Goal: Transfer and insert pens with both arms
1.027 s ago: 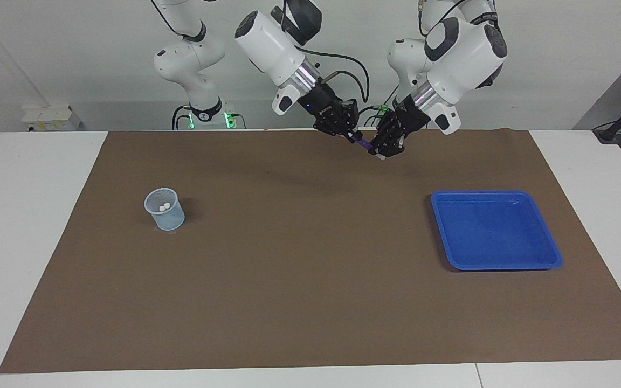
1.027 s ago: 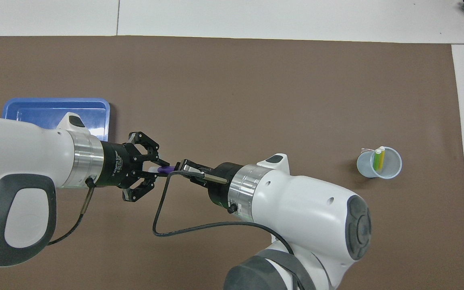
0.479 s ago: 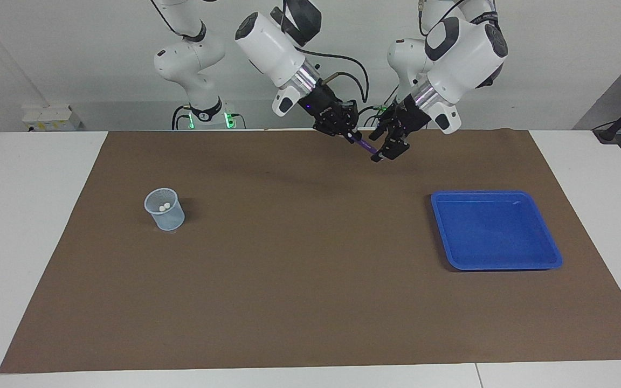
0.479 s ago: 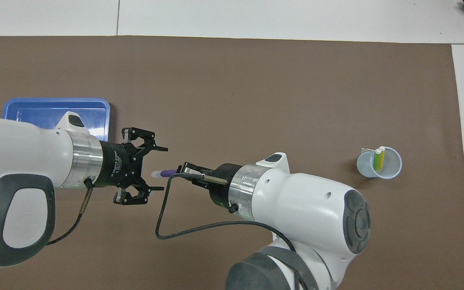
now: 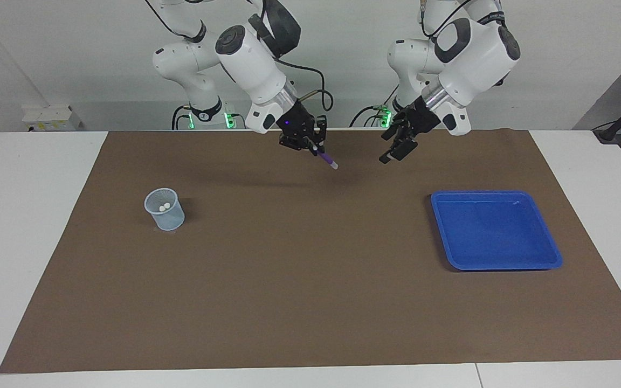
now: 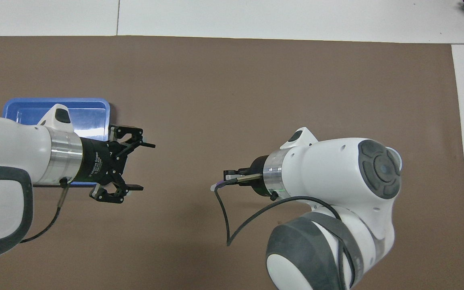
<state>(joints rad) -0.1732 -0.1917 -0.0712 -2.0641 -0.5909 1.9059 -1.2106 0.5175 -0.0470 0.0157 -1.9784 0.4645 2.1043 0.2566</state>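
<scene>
The purple pen slants down out of my right gripper, which is shut on its upper end in the air over the mat's edge nearest the robots. In the overhead view the right gripper is mostly under its own wrist, and only the pen's pale tip pokes out. My left gripper hangs open and empty, a clear gap away from the pen. Seen from overhead, the left gripper stands wide beside the tray. A clear cup holds two pens, showing only their whitish ends.
A blue tray, with nothing in it, lies on the brown mat toward the left arm's end; my left arm covers part of the tray from overhead. The right arm hides the cup in the overhead view. The lower parts of my own two arms stand at the table's robot end.
My left gripper opened, let go of the purple pen and drew back toward the tray. The right gripper carried the pen away toward the cup's end of the table.
</scene>
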